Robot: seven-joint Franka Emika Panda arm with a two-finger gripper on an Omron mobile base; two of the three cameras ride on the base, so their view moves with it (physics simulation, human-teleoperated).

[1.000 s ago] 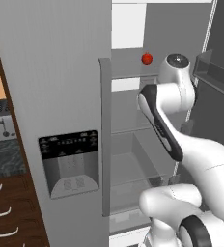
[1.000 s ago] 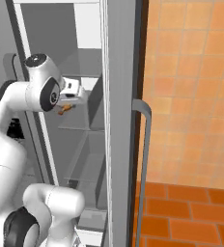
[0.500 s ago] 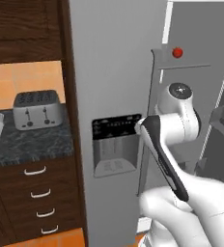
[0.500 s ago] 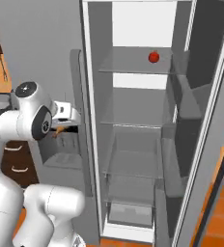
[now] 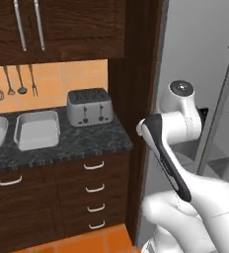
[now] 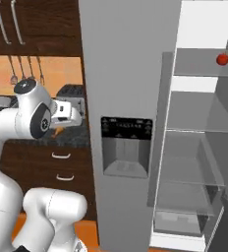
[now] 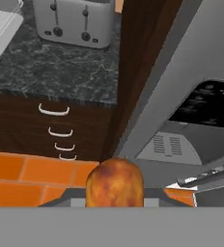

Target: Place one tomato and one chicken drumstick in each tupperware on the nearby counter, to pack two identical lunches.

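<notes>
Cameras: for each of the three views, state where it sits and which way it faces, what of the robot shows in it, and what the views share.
Left base view: behind the arm's left, facing the counter, rectangular tupperware and toaster; arm at right.
Right base view: behind its right, facing the fridge and tomato; arm at left, gripper.
Hand view: looking down past the held chicken drumstick.
Shared: toaster, counter.

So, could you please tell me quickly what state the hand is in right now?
Hand: closed, holding the chicken drumstick.
</notes>
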